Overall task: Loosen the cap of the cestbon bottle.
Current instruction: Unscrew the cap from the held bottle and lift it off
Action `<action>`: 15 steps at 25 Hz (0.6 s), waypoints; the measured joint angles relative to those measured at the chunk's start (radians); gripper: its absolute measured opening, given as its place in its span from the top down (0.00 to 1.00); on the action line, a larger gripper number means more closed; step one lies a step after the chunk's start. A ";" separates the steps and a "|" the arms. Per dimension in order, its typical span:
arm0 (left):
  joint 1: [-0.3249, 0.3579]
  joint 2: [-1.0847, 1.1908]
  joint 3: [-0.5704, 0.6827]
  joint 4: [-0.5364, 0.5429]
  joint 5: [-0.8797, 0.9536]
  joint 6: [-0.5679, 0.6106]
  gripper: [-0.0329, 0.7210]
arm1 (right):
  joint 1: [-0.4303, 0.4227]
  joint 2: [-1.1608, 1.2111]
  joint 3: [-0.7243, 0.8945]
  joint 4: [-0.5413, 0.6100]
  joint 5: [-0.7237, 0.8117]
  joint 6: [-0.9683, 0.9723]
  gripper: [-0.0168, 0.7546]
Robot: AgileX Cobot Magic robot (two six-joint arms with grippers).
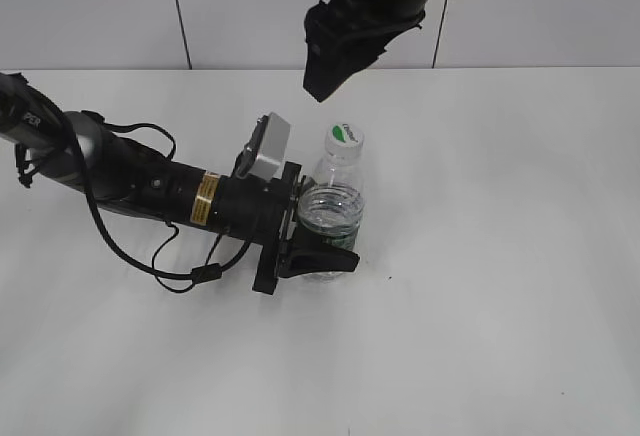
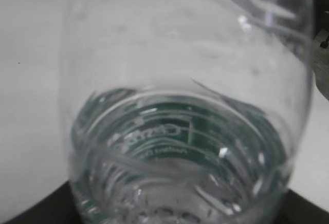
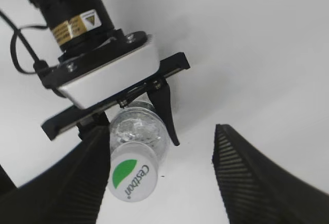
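The small clear plastic cestbon bottle (image 1: 331, 211) with its dark green label band is standing upright on the white surface (image 1: 500, 286), its round white screw cap (image 1: 346, 136) with a green patch on. The left gripper (image 1: 322, 228) is pinching the bottle's body between its jaws. The right gripper (image 3: 159, 178) is hovering above the cap, jaws spread.
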 joint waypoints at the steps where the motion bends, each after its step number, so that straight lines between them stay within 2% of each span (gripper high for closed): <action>1: 0.000 0.000 0.000 0.000 0.000 0.000 0.42 | 0.000 0.000 -0.007 -0.007 0.004 0.103 0.35; 8: 0.000 0.000 0.000 0.000 0.000 0.000 0.42 | 0.000 0.000 -0.016 -0.048 0.099 0.674 0.35; 15: 0.000 0.000 0.000 -0.002 0.001 -0.008 0.42 | 0.000 0.003 -0.016 -0.071 0.108 0.919 0.35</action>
